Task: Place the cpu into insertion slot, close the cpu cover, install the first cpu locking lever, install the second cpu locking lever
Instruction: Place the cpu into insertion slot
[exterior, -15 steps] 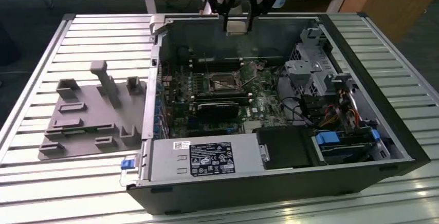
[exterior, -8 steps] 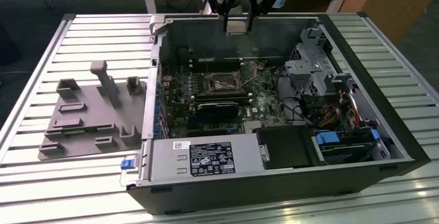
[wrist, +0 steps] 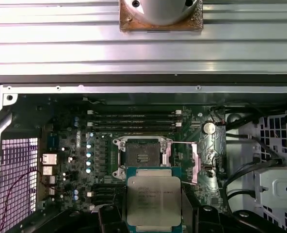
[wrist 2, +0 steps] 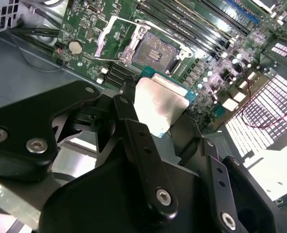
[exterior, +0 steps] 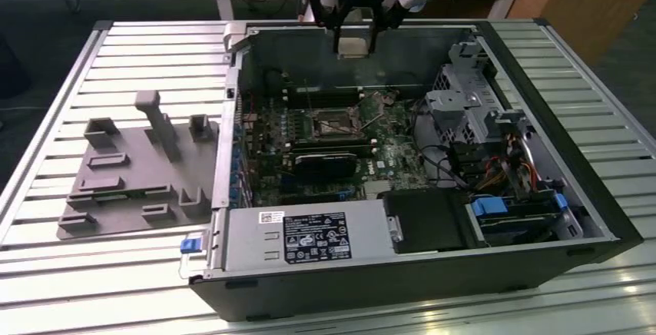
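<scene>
The end effector [exterior: 355, 37] is clamped on the cpu [wrist: 154, 201], its black fingers [wrist 2: 134, 131] pinching two opposite edges so the chip hangs flat side out, above the far end of the open computer case [exterior: 574, 197]. It looks like a light thing, a stiff little square with a dull silvery lid on a thin green-edged board. I'd guess it is fragile on the underside and slick on the metal, so the bare edges are the sensible place to hold it and the contact face should go untouched.

Just beyond the chip in the first wrist view sits the insertion slot [wrist: 142, 156] — a dark square well with a silver surround, empty and uncovered. Beside it the cpu cover [wrist: 194, 165] stands swung up, a thin metal frame seen nearly edge-on.

Around them spreads the green motherboard [exterior: 395, 150], studded with small parts and long black memory slots [wrist: 134, 121]. Farther out come the case's grey sheet-metal walls, then the ribbed metal bench [exterior: 123, 51] with a moulded grey fixture tray [exterior: 123, 189] lying on it.
</scene>
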`<state>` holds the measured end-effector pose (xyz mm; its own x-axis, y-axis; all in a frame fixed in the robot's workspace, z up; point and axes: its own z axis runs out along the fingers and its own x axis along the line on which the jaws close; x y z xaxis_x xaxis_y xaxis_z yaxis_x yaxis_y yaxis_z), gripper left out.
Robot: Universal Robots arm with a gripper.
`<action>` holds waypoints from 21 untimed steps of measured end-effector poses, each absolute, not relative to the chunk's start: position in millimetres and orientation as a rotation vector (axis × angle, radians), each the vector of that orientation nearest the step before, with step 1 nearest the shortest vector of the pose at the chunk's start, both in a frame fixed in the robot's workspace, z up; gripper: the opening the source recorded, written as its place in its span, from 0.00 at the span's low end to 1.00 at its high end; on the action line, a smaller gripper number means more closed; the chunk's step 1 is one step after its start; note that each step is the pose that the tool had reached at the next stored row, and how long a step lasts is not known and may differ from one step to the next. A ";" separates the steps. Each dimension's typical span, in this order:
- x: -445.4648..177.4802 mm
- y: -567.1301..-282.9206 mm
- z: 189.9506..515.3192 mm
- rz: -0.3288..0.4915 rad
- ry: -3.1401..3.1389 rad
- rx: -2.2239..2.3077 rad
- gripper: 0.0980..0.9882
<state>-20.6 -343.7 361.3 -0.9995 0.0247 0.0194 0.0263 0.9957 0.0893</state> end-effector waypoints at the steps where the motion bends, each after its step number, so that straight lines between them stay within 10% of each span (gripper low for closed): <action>1: -20.6 -343.7 359.5 -0.140 -3.120 -0.040 0.49; 21: -25.5 -344.2 324.7 -0.140 -3.120 -0.040 0.49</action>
